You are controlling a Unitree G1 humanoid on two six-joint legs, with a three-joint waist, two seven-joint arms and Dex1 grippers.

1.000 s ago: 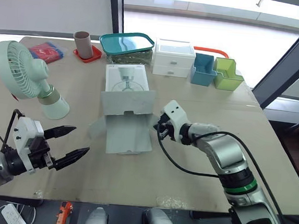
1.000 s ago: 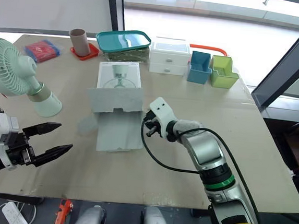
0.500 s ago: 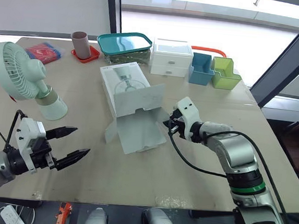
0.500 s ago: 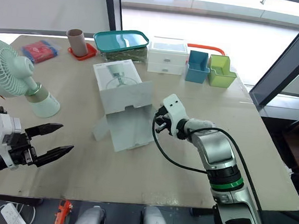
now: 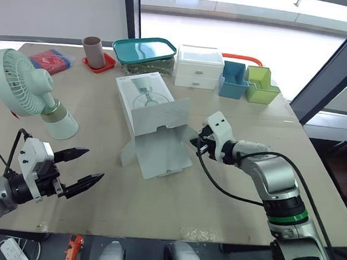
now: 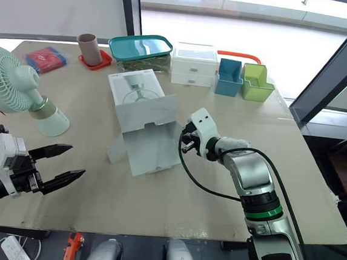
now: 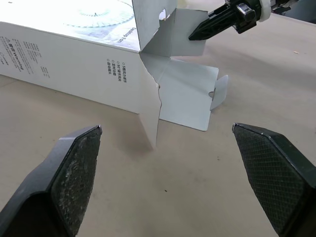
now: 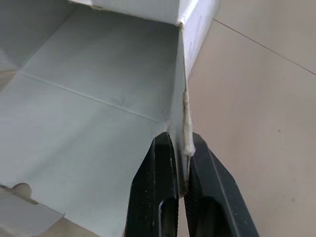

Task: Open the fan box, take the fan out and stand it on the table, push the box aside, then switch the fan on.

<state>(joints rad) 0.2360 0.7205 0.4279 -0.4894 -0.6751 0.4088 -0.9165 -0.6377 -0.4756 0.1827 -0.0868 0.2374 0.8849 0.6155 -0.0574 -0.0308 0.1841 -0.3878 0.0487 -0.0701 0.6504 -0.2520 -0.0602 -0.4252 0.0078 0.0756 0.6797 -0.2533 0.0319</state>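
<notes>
Head stereo pair overlooks the table (image 5: 154, 207); wrist cameras closely face the box (image 7: 64, 54).

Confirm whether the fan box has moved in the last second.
Yes. Against the white drawer unit, the fan box has turned, its open end swung toward the robot's right, pinched by the right gripper.

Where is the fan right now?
Left eye view: the fan stands at the left of the table, left of the open fan box, between the red packet behind it and the left gripper nearer the robot.
</notes>
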